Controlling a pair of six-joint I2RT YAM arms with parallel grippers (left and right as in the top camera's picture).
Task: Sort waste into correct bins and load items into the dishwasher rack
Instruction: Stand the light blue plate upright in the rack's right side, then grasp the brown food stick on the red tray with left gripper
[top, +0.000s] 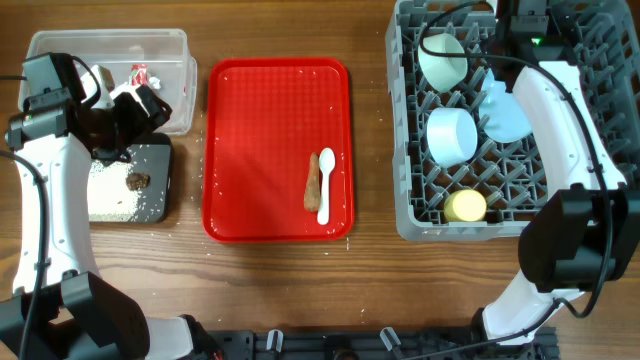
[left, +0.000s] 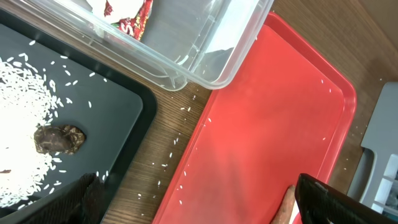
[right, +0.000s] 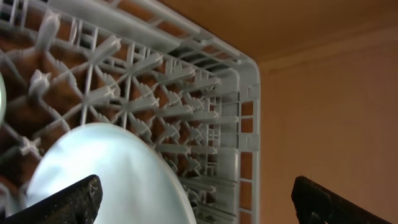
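Left: clear plastic rectangular tub (top: 60, 45) sits behind black rectangular tray (top: 160, 160). Centre: red serving tray (top: 260, 150) bears orange-brown stick (top: 312, 183) just left of white plastic spoon (top: 325, 185). Right: large grey plastic rack (top: 410, 150).

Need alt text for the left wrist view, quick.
The left end effector hangs open and empty above a black tray holding rice and a brown lump, a clear tub with a wrapper, and the red tray.

red tray (top: 260, 120): plain red | black tray (top: 157, 160): black | tub (top: 100, 45): clear | rice (top: 108, 192): white | lump (top: 137, 181): dark brown | wrapper (top: 139, 75): red with white | stick (top: 313, 182): orange-brown | spoon (top: 325, 185): white | rack (top: 410, 150): grey | cup (top: 466, 206): yellow | green bowl (top: 441, 60): pale green | blue bowl (top: 451, 135): pale blue | plate (top: 505, 115): pale blue | table (top: 375, 290): brown, wood grain
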